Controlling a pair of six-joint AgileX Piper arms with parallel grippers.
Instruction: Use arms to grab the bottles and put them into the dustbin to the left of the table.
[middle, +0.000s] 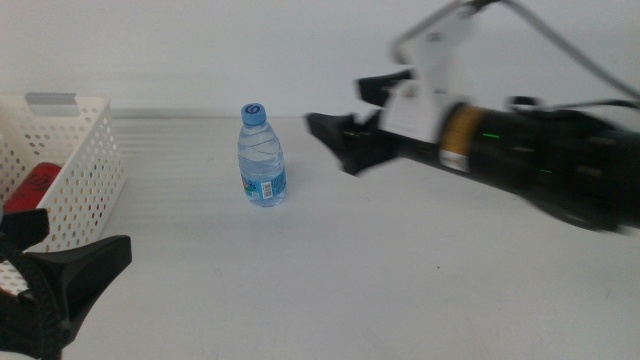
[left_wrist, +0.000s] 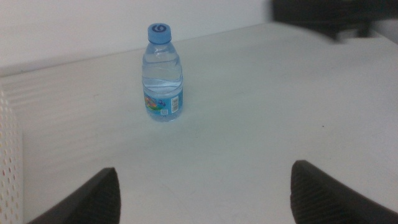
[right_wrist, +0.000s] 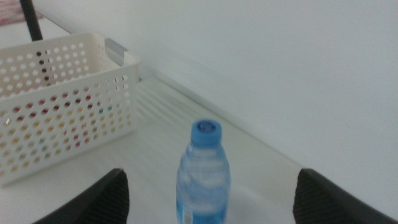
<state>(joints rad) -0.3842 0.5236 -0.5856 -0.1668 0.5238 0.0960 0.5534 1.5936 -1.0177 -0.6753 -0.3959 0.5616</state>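
Last bottle in hand, by the look of it: water bottle (middle: 263, 158) upright on the tabletop (middle: 400, 270), just right of the dustbin (middle: 70, 170) at the left edge, clear of both grippers. Red can (middle: 30, 188) already lying inside the dustbin (something yellow glimpsed through its perforated side in the right wrist view, likely the juice bottle).

Right gripper (middle: 345, 140) reaching in from the right at cap height, jaws spread wide, near the bottle but not touching. Left gripper (middle: 45, 285) waiting at the near left, jaws wide too.

Next move, as a judgement: close the remaining gap, straddle the bottle's body, pinch below the cap, then lift and carry left over the dustbin rim.
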